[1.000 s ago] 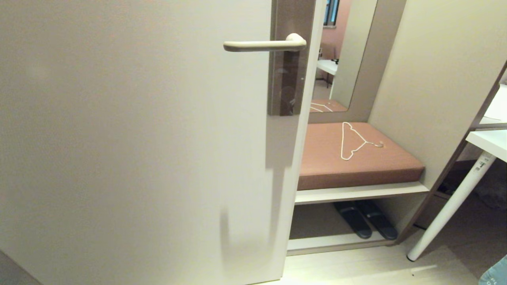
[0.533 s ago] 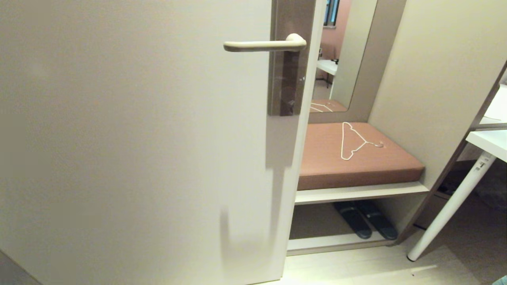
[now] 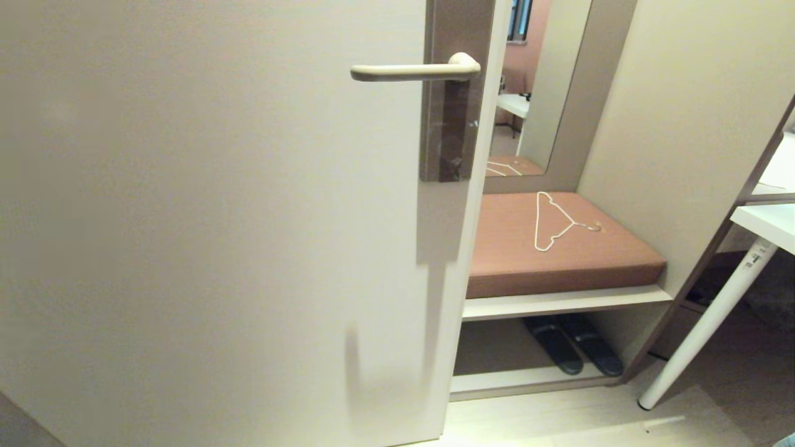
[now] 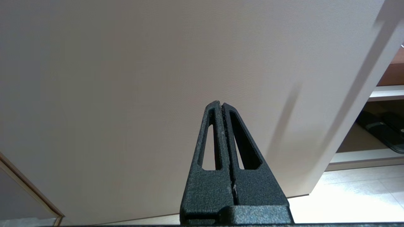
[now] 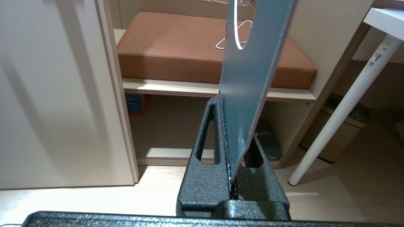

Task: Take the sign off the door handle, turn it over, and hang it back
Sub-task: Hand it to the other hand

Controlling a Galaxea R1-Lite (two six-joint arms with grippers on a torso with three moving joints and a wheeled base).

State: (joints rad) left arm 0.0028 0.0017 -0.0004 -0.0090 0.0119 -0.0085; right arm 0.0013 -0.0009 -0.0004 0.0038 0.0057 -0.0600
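Door: pale panel, filling the left and near part of the head view.
Door handle: cream lever, set level, free end pointing left; nothing is hung on it.
Bench cushion: brown, seen to the right past the door edge; a white wire hanger is laid on it.
Slippers: dark pair, kept on the shelf under the cushion.
Table leg: white, slanted, at far right.
Right gripper: clamped on the lower end of the sign.
Sign: blue-grey face shown, long axis running away from the fingers, hole end farthest out.
Left gripper: fingers pressed together, nothing held, pointed at the door.
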